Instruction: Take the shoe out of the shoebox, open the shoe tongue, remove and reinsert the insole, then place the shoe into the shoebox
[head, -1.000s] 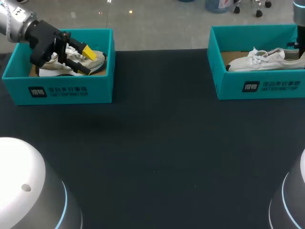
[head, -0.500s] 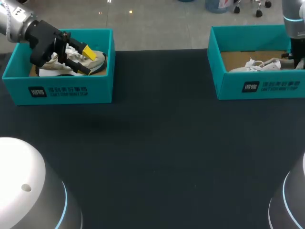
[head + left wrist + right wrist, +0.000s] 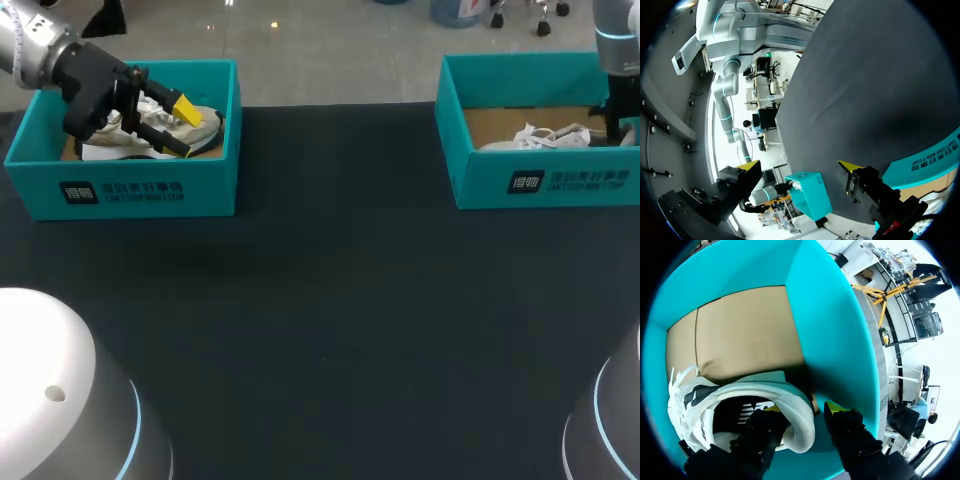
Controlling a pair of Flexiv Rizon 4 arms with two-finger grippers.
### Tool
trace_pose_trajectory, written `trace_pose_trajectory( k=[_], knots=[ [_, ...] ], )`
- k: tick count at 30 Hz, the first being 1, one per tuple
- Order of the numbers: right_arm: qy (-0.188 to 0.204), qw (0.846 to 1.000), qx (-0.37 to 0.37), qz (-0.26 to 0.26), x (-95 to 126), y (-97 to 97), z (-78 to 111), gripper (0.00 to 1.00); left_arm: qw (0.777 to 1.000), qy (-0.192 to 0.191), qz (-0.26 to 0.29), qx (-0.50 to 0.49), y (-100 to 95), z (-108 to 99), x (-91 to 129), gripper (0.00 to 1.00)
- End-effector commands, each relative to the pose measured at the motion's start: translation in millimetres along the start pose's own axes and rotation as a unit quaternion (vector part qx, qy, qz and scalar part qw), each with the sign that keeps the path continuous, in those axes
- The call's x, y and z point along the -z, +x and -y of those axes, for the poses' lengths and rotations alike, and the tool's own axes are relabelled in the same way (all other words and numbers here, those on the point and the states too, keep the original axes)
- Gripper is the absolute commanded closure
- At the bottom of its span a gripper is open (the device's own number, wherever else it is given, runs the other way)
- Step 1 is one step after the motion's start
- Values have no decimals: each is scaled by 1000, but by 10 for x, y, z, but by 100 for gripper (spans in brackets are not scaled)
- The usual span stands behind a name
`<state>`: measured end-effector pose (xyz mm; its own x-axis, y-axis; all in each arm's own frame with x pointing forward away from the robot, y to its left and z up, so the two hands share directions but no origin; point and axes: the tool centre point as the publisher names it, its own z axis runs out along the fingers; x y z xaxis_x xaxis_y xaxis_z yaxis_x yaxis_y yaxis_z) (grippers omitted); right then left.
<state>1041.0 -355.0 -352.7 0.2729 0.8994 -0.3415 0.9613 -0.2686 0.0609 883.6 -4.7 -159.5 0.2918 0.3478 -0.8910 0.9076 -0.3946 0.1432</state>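
A white shoe (image 3: 545, 136) lies inside the right teal shoebox (image 3: 540, 182) on its cardboard floor. In the right wrist view my right gripper (image 3: 801, 410) straddles the shoe's heel collar (image 3: 799, 421), one finger inside the shoe and one outside with a small gap, so it is open. The right arm (image 3: 615, 80) comes down into that box at its far right end. A second pale shoe (image 3: 150, 140) lies in the left teal shoebox (image 3: 130, 190). My left gripper (image 3: 178, 128) hangs over it, wide open and holding nothing; its yellow fingertips (image 3: 751, 165) show in the left wrist view.
The black tabletop (image 3: 330, 300) stretches between the two boxes. The left box's rim (image 3: 935, 160) lies beside my left gripper, and the right box (image 3: 810, 196) shows far ahead of it.
The right arm lowered the white shoe from above the box rim down into the right box, and its fingers have parted. The left arm has not moved.
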Motion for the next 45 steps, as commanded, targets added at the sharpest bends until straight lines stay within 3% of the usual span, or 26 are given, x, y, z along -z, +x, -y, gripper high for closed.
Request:
trace_pose_trajectory(
  k=[1, 10, 15, 23, 26, 29, 31, 32, 33, 45],
  knots=[
    [-3, 1000, -1, -18, 153, -139, 43, 51, 1000, 1, -1, 0, 0, 1, 5, 0],
    [-24, 997, 18, -72, 617, -230, 175, 49, 1000, 1, -1, 0, 0, 1, 5, 0],
    [-38, 994, 29, -101, 876, -238, 254, 35, 1000, 1, -1, 0, 0, 1, 5, 0],
    [-58, 989, 48, -131, 1172, -309, 321, 35, 1000, 1, -1, 0, 0, 1, 5, 0],
    [-71, 983, 70, -151, 1300, -335, 361, 26, 1000, 1, -1, 0, 0, 1, 5, 0],
    [-77, 980, 92, -161, 1407, -354, 417, 25, 1000, 1, -1, 0, 0, 1, 5, 0],
    [-70, 977, 120, -158, 1448, -347, 450, 26, 1000, 1, -1, 0, 0, 1, 5, 0],
    [-62, 976, 131, -161, 1459, -344, 460, 6, 1000, 1, -1, 0, 0, 1, 5, 0],
    [-47, 974, 140, -173, 1475, -343, 469, 0, 1000, 1, -1, 0, 0, 1, 5, 0],
    [-47, 974, 140, -173, 1475, -343, 469, 0, 1000, 1, -1, 0, 0, 1, 5, 0]
  ],
)
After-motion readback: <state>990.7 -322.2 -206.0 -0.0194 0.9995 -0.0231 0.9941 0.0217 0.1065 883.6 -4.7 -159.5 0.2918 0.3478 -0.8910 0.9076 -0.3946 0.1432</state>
